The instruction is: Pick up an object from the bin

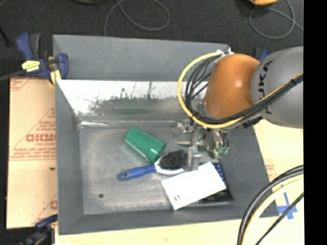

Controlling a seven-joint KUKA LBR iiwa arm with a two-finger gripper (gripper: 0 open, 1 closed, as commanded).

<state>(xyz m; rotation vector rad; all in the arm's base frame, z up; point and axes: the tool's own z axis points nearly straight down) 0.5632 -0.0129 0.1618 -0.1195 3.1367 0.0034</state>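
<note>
Spotted the gripper (196,148) low in the right half of the bin (102,157), hanging under an arm (280,86) that reached in over the bin's right wall. Noticed an orange cover (230,86) on the wrist and a loop of cables (190,88) around it. Honestly couldn't tell whether the claw was open or closed, with too much metal bunched together down there to read it.

Found the brush (153,168) closest to it. Had a blue handle and a white head with black bristles. Lay flat on the floor near the middle of the bin, handle pointing toward the front left corner and head toward the right wall. Put the gripper just beside that head, on its right-wall side, maybe touching it, hard to say.

Saw a green cup (144,143) tipped on its side, just behind the brush toward the back wall and left of the gripper. Looked close to the brush, not clearly touching.

Also a white card (194,186) lying tilted near the front right corner, its back edge right by the brush head and under the gripper. Made out a blue thing (219,171) poking out from beneath the card on the right-wall side. Couldn't say what it was.
</note>
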